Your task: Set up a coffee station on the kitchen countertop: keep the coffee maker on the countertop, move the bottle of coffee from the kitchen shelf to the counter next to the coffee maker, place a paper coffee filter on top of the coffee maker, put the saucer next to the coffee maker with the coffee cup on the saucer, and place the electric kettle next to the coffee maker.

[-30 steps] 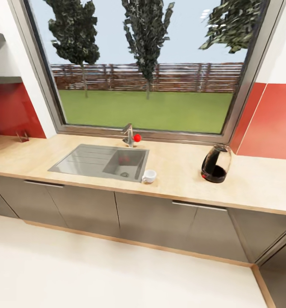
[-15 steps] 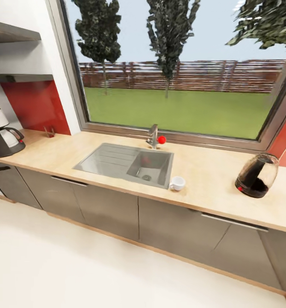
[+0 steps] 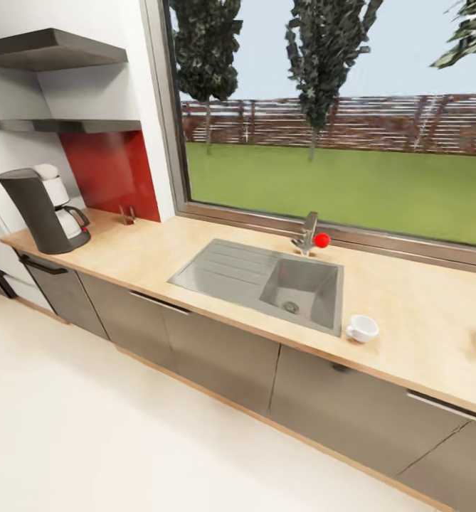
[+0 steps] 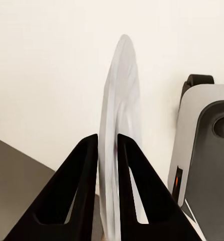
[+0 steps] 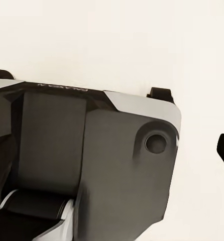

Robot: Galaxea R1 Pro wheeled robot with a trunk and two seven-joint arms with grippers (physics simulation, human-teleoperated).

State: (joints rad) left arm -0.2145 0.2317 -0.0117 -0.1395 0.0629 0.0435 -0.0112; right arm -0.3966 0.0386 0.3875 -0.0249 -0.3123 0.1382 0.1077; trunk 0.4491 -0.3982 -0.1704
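Ahead of you the kitchen countertop (image 3: 422, 313) carries the coffee maker (image 3: 42, 210) at its far left and the coffee cup (image 3: 363, 328) just right of the sink (image 3: 266, 281). Your left gripper (image 4: 108, 145) clamps the saucer (image 4: 123, 125) edge-on between its fingers; I cannot tell your right gripper's state.

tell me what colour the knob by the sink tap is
Red; the knob beside the tap shows best in the head view.

coffee maker (image 3: 44, 208): 1 | coffee cup (image 3: 363, 328): 1 | wall shelves (image 3: 67, 125): 2 | sink (image 3: 262, 280): 1 | saucer (image 4: 121, 135): 1
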